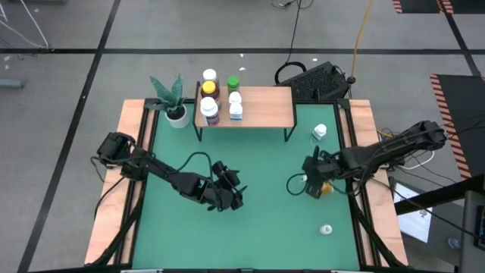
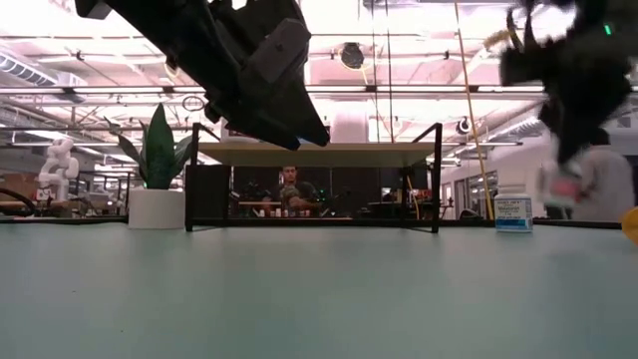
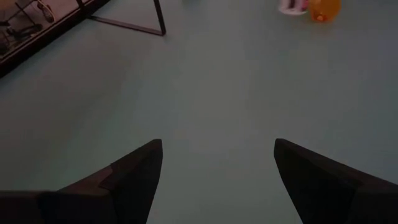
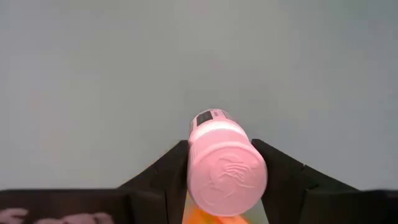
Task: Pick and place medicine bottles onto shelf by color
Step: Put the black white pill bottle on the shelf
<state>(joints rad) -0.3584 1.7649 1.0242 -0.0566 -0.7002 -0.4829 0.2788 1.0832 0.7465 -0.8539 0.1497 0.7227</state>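
Observation:
The light-wood shelf (image 1: 258,106) stands at the table's far side. Several bottles stand on its left end, among them a yellow-capped amber one (image 1: 210,88) and a green one (image 1: 233,81). My right gripper (image 1: 311,182) is shut on a white bottle with a pale cap (image 4: 227,168) right of centre, above the table in the low view (image 2: 563,184). An orange bottle (image 1: 326,189) lies just beside it. My left gripper (image 1: 231,193) is open and empty over the middle of the table; its wrist view (image 3: 217,168) shows bare mat between the fingers. My right gripper pinches the bottle at its cap end (image 4: 194,163) between the two fingers (image 4: 163,177), one on each side. The fingers come from above, pointing down, and the cap's top faces the wrist camera. The bottle hangs below the gripper, clear of the mat (image 2: 561,189).
A white pot with a green plant (image 1: 174,106) stands left of the shelf. A white bottle with a blue label (image 1: 320,133) stands on the mat right of the shelf, and it also shows in the low view (image 2: 513,212). Another small white bottle (image 1: 326,229) stands near the front right.

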